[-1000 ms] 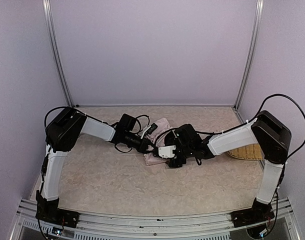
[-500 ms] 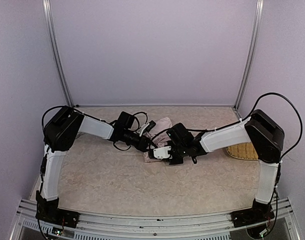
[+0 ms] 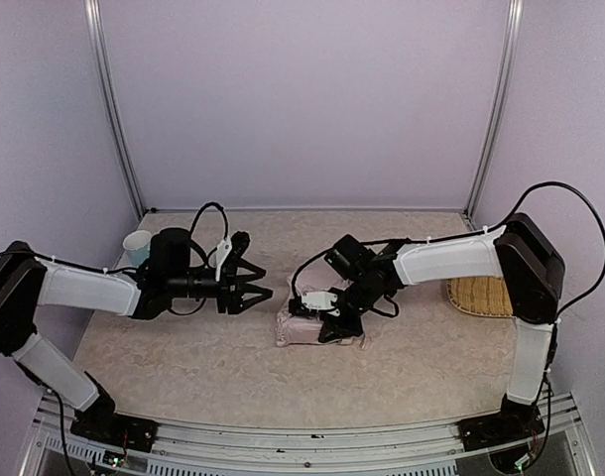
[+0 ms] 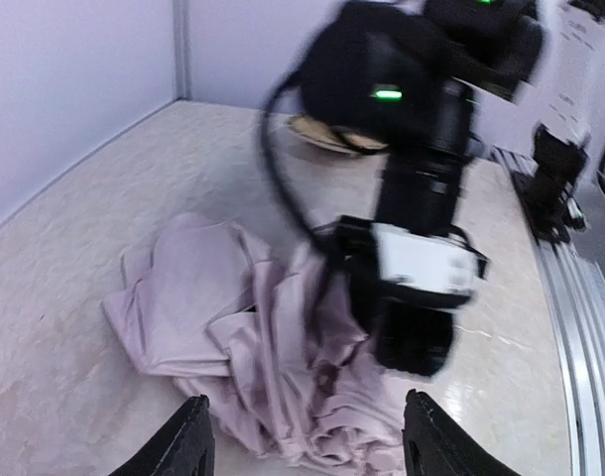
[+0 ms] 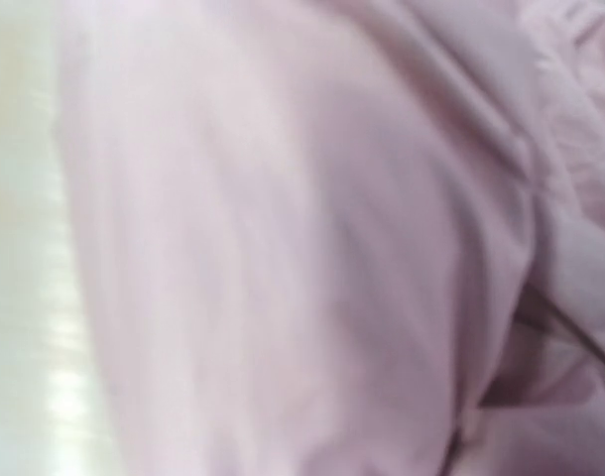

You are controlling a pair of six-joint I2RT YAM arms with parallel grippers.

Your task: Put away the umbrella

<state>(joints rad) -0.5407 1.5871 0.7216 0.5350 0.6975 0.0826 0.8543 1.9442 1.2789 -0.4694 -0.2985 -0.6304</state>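
Note:
The umbrella (image 3: 295,329) lies as a crumpled heap of pale pink fabric in the middle of the table. My right gripper (image 3: 332,322) is pressed down into its right side, fingers buried in the folds and shut on the umbrella. The right wrist view is filled by blurred pink umbrella fabric (image 5: 283,248). My left gripper (image 3: 261,286) hovers open to the left of the heap, apart from it. In the left wrist view the left gripper (image 4: 307,436) stands with nothing between its black fingertips (image 4: 188,441), facing the umbrella (image 4: 233,327) and the right gripper (image 4: 412,332). Shaft and handle are hidden.
A small pale cup (image 3: 136,247) stands at the left, behind my left arm. A woven straw mat (image 3: 478,297) lies at the right edge, under the right arm. Purple walls close the back and sides, and a metal rail (image 3: 302,436) runs along the near edge.
My left gripper opened, let go of the umbrella and drew back to the left. My right gripper closed into the fabric, and the heap shifted toward the near edge with it.

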